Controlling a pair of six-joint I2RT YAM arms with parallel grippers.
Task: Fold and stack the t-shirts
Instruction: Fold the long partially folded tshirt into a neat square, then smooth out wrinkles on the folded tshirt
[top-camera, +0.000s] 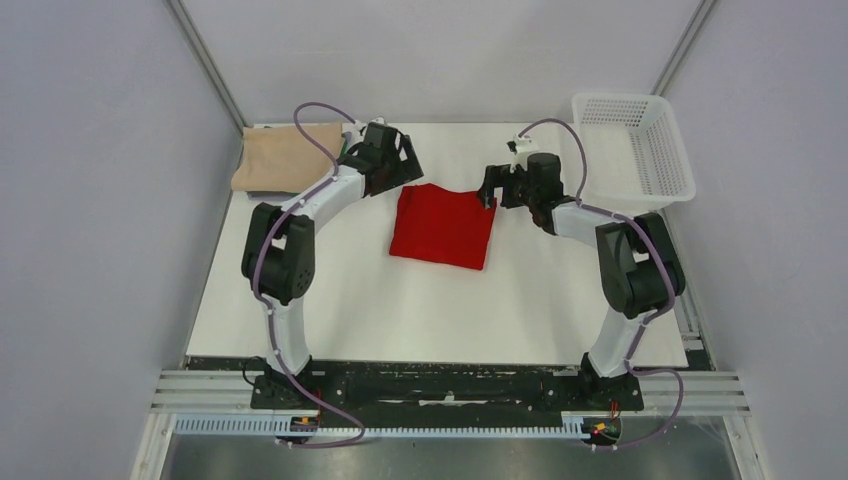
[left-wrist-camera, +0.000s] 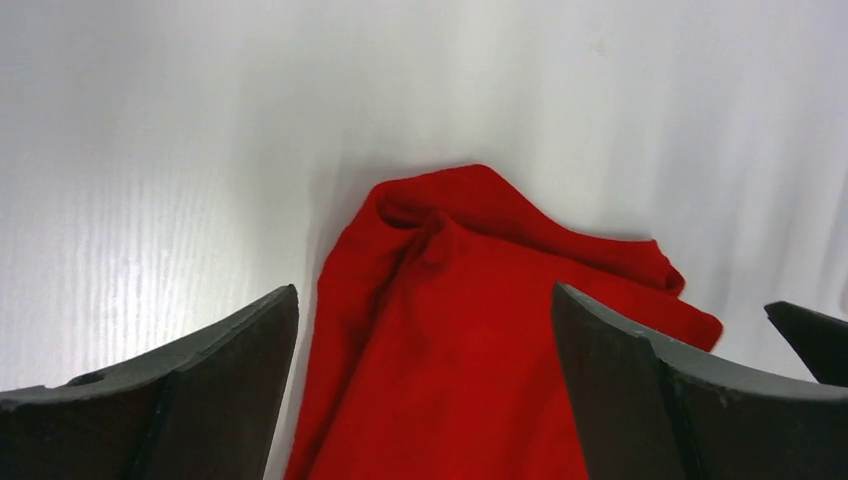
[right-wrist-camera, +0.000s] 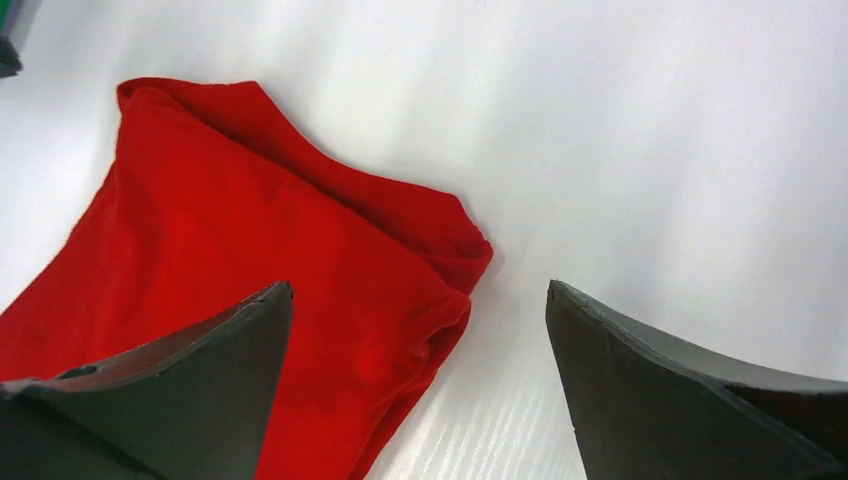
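Observation:
The red t-shirt (top-camera: 443, 226) lies folded to a rough square in the middle of the white table. The beige t-shirt (top-camera: 283, 157) lies folded at the far left corner. A sliver of green cloth (right-wrist-camera: 6, 17) shows at the top left of the right wrist view. My left gripper (top-camera: 404, 172) is open and empty just above the red shirt's far left corner (left-wrist-camera: 440, 330). My right gripper (top-camera: 488, 192) is open and empty above its far right corner (right-wrist-camera: 420, 300).
A white plastic mesh basket (top-camera: 632, 143) stands at the far right corner. Bare white table (top-camera: 420, 310) stretches in front of the red shirt. Grey walls close in on both sides.

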